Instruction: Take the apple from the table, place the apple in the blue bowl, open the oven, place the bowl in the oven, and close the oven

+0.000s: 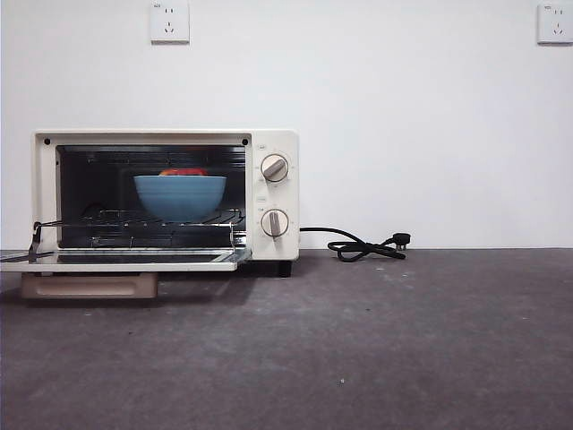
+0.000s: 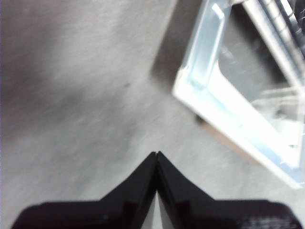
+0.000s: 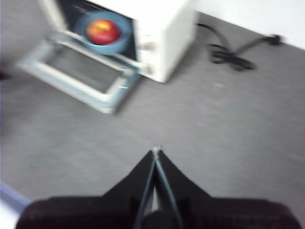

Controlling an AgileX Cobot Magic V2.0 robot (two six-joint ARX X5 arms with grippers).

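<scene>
At left of the front frame, the oven [image 1: 166, 202] stands with its door [image 1: 125, 260] dropped flat, and the blue bowl [image 1: 180, 196] sits on the rack inside with the apple [image 1: 183, 172] in it. Both the left gripper [image 2: 157, 153] and the right gripper [image 3: 156, 150] hang over bare table [image 1: 403, 340], each with its jaws pressed together and empty.

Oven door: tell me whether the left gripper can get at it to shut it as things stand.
Probably yes. The left gripper, jaws shut and empty, hovers over bare table beside the open oven door. Nothing lies between them. The blue bowl with the apple sits inside the oven, clear of the door.
</scene>
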